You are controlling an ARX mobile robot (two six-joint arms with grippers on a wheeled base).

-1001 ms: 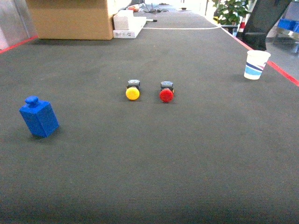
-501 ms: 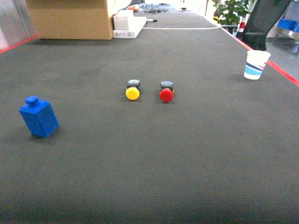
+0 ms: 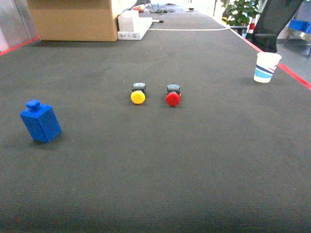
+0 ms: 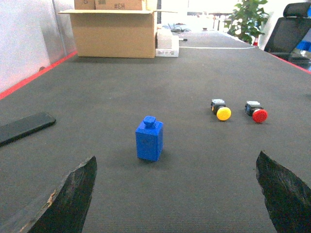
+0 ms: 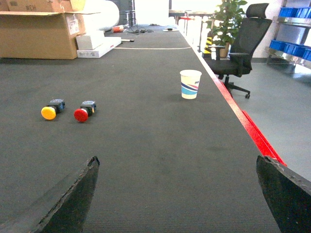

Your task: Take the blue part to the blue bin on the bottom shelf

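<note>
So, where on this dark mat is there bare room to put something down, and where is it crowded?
The widest bare patch is the near mat, in front of the blue block and both buttons. Another lies between the red button and the paper cup. It is tightest between the yellow button and the red one, and at the far end around the cardboard box.

We note a long dark matted surface (image 3: 194,160) edged in red tape (image 5: 252,128), with an open cardboard box (image 4: 114,33) and a white box (image 5: 97,43) at its far end. To the right we see a black office chair (image 5: 243,36), a potted plant (image 5: 224,19), grey floor (image 5: 286,107) and shelving holding blue bins (image 5: 291,12). A pale wall panel (image 4: 29,39) runs along the left side, and bright daylight shows at the far end.
</note>
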